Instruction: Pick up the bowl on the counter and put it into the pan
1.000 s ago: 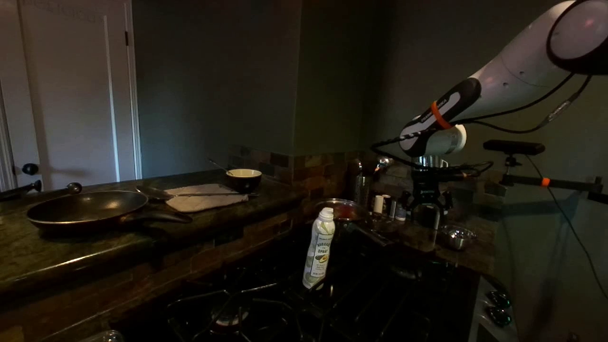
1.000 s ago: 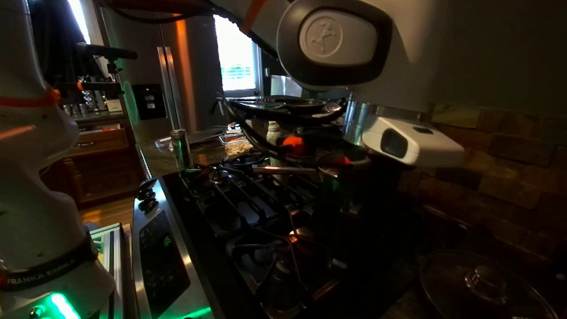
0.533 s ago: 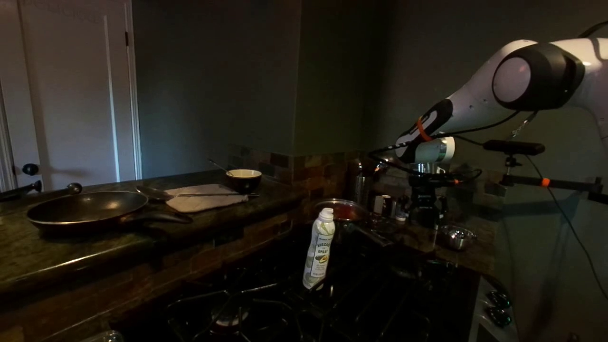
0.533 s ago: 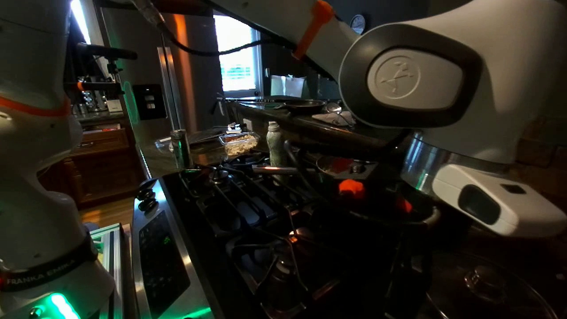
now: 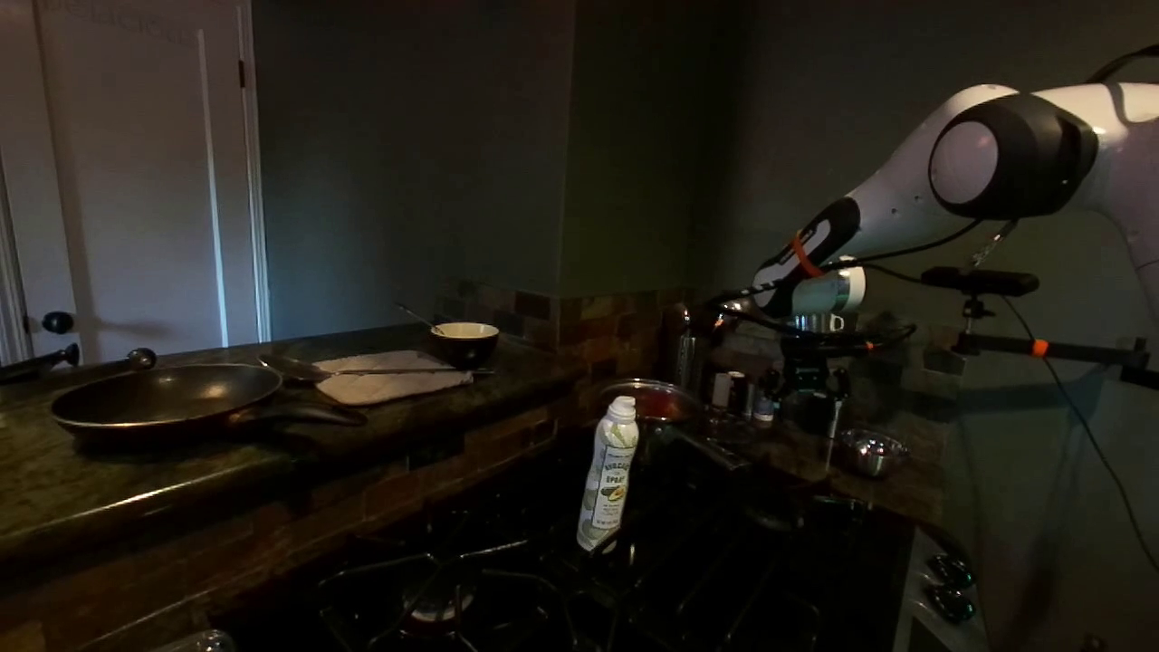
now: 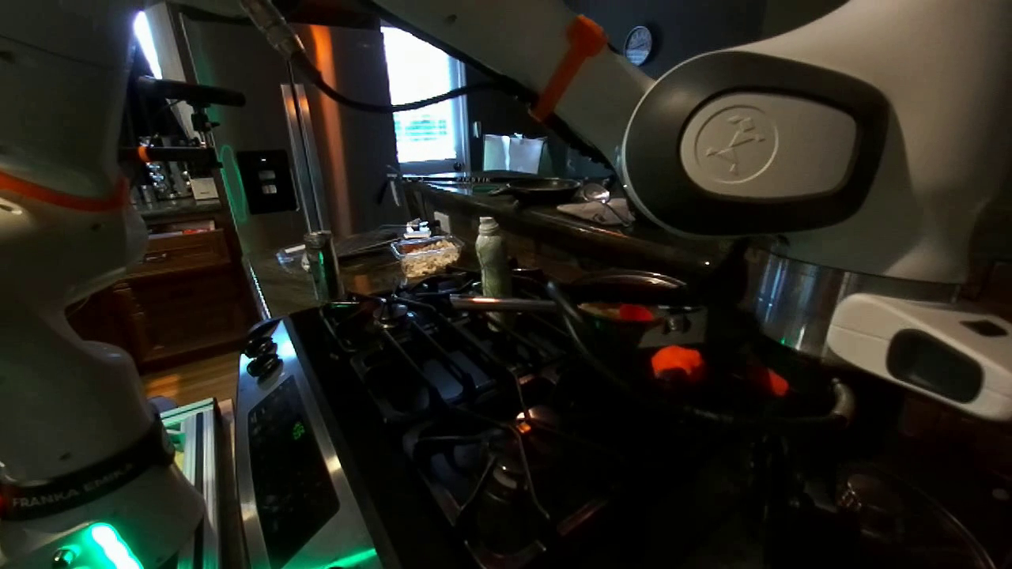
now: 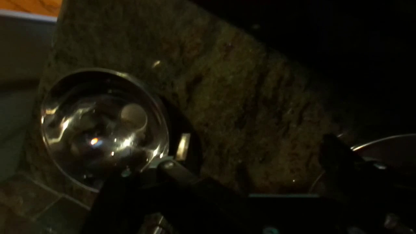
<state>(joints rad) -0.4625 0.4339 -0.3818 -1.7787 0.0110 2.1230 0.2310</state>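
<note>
Steel bowl: on counter, glinting inside;
Gripper: spread wide, near steel bowl;
Black frying pan: on raised ledge;
White-lined bowl: holding a utensil;
Clear tub: holding pale pieces

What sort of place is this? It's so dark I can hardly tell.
It looks like a kitchen, probably in someone's home: there is a black-topped stove, a frying pan resting on a raised counter, and what appears to be a tall refrigerator.
</note>
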